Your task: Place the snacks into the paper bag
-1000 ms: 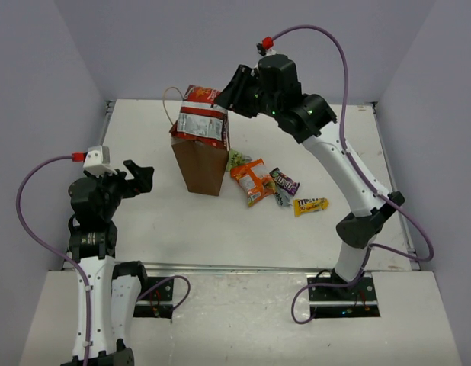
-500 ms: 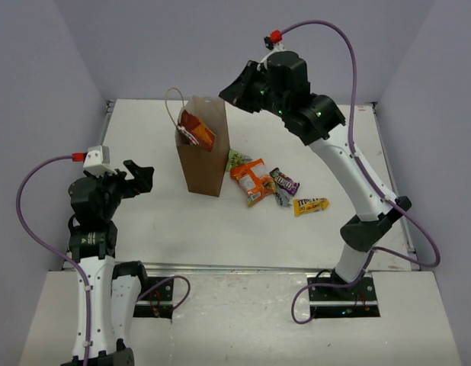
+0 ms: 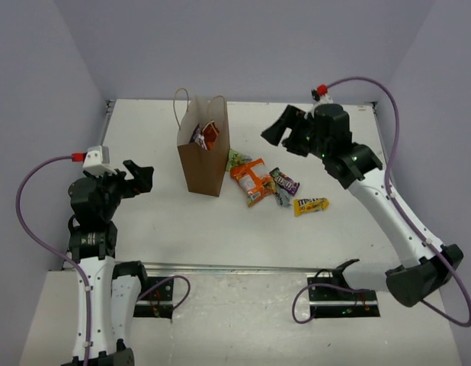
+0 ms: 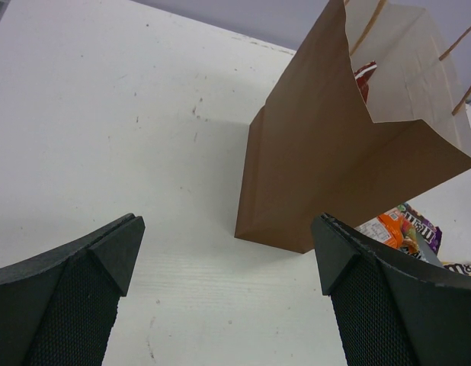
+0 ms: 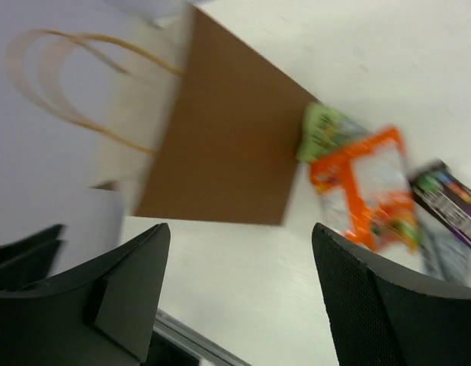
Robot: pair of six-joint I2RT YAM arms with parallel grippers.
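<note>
Right of the paper bag [image 3: 203, 164], the right gripper [image 3: 280, 136] is hanging raised above the table [image 3: 159, 221], its arm stretching up from the base, jaws spread and holding nothing. Near the left edge, the left gripper [image 3: 140, 177] is pointing toward the bag, also gaping and empty. A red chip bag [image 3: 206, 136] is sitting inside the upright paper bag. An orange packet [image 3: 251, 179], a green packet [image 3: 235, 158], a purple packet [image 3: 284, 181] and a yellow packet [image 3: 310, 205] are lying close together on the table right of the bag. The yellow one's lettering is possibly reading M&M's, but it is too small to confirm.
</note>
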